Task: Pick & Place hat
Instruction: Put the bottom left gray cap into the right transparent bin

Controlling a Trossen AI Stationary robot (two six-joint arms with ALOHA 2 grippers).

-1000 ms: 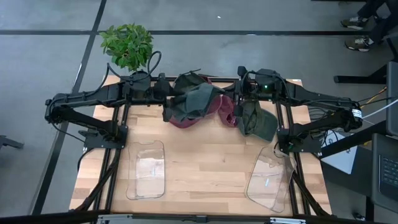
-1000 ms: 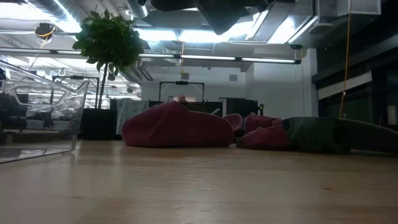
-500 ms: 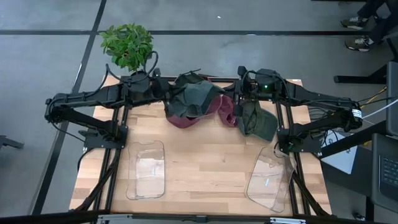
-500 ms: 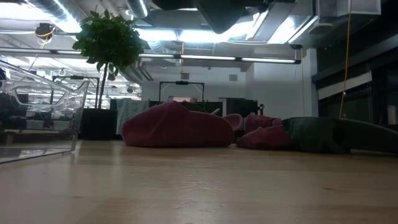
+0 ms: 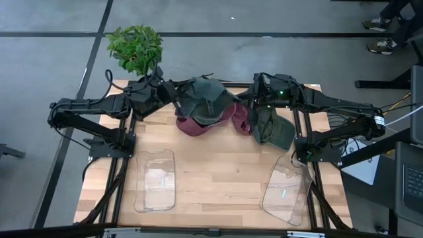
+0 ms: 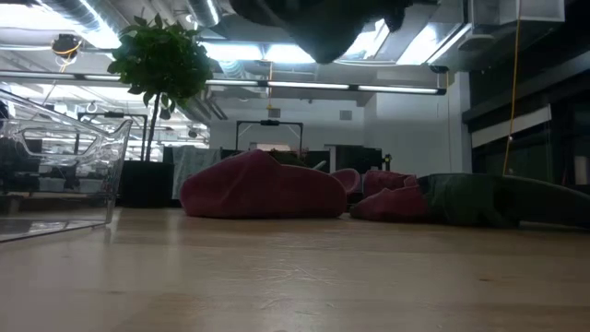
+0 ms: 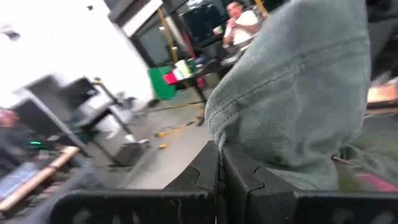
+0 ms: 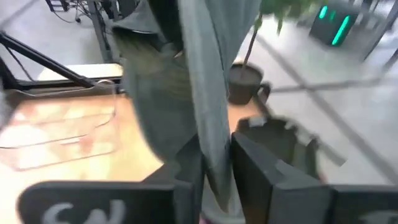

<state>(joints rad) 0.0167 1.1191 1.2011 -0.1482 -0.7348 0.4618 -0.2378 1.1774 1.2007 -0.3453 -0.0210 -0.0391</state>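
Observation:
A grey-green hat [image 5: 202,99] hangs in the air between my two grippers, above the far middle of the table; in the low view it shows as a dark mass [image 6: 323,26] at the top. My left gripper [image 5: 169,91] is shut on its left side and my right gripper [image 5: 251,99] is opening on its right side. Below it a maroon hat [image 5: 195,127] lies on the table, a second maroon hat [image 5: 242,120] beside it. Another green hat [image 5: 272,129] lies to the right. My left gripper pinches the hat's stitched rim [image 7: 214,134] between its two fingers, coming level from the table's left; the crown bulges beyond the fingers and the hat is lifted clear. My right gripper has a fold of the hat's cloth [image 8: 211,134] loose between its parted fingers [image 8: 252,162], from the table's right; the cloth runs straight out past the fingers.
Two clear plastic bins sit on the near half of the table, one on the left [image 5: 155,180] and one on the right [image 5: 285,188]. A potted plant [image 5: 135,46] stands at the far left corner. Bare wood [image 5: 218,172] lies between the bins. People show in the room behind.
My left gripper has drawn a little toward the far left corner and turned at the wrist. The green hat hanging between the grippers has turned and spread out, its crown now showing rounder from above. The hats on the table have stayed where they were.

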